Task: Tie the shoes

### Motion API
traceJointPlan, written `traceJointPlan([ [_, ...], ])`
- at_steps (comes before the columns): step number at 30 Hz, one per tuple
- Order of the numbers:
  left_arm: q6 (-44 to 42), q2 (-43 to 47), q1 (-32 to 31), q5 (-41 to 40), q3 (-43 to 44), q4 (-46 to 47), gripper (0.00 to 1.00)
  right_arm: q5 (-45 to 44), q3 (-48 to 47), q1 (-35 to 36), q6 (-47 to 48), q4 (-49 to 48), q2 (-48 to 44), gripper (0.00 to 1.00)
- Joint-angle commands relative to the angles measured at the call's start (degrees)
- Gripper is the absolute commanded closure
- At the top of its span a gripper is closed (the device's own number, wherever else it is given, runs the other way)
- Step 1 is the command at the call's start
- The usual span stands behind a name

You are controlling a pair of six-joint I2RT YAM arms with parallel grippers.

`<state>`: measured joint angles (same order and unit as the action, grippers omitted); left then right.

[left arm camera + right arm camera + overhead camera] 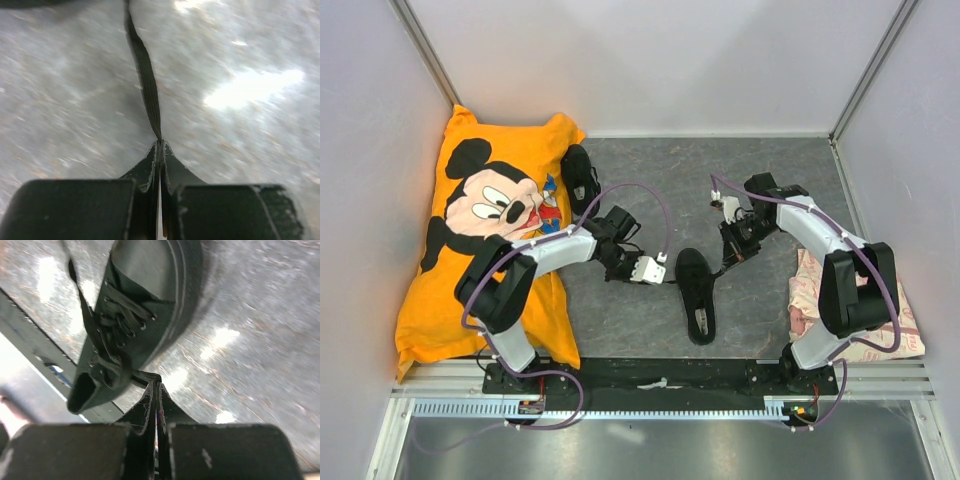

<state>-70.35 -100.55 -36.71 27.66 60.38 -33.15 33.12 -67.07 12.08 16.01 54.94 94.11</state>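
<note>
Shoes: near shoe (696, 295) by the table's (770, 180) near edge, far shoe (582, 176) toward its far-left corner.
We see the left gripper (160, 145) and right gripper (158, 386) each pinched shut on a flat black lace (147, 85). We judge the shoes light and the laces limp and slippery, best held near their ends. The insole label (701, 319) is unreadable. The far shoe lies against the Mickey Mouse pillow (480, 230).

Before me one black shoe (697, 295) sits upright on the table (796, 168), toe away, laces (147, 85) stretched sideways; the second shoe (582, 175) lies far left.
</note>
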Motion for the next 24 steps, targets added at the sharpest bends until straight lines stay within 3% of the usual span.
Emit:
traceJointPlan([
  [1, 0.3, 6.7, 0.2, -0.1, -3.7, -2.0, 0.98, -5.0, -0.2, 0.1, 3.8, 1.6, -3.8, 1.0],
  [10, -0.3, 17.8, 1.1, -0.3, -11.3, -6.2, 0.99, -9.2, 1.3, 0.1, 5.6, 1.8, -5.1, 1.0],
  [14, -0.5, 23.5, 1.1, 0.0, -14.1, -7.0, 0.99, -15.1, 2.6, 0.0, 5.8, -0.4, -5.5, 1.0],
  [24, 0.7, 26.5, 1.0, 1.9, -13.2, -10.4, 0.98, -23.7, 2.7, 0.1, 2.4, -5.5, -6.3, 1.0],
])
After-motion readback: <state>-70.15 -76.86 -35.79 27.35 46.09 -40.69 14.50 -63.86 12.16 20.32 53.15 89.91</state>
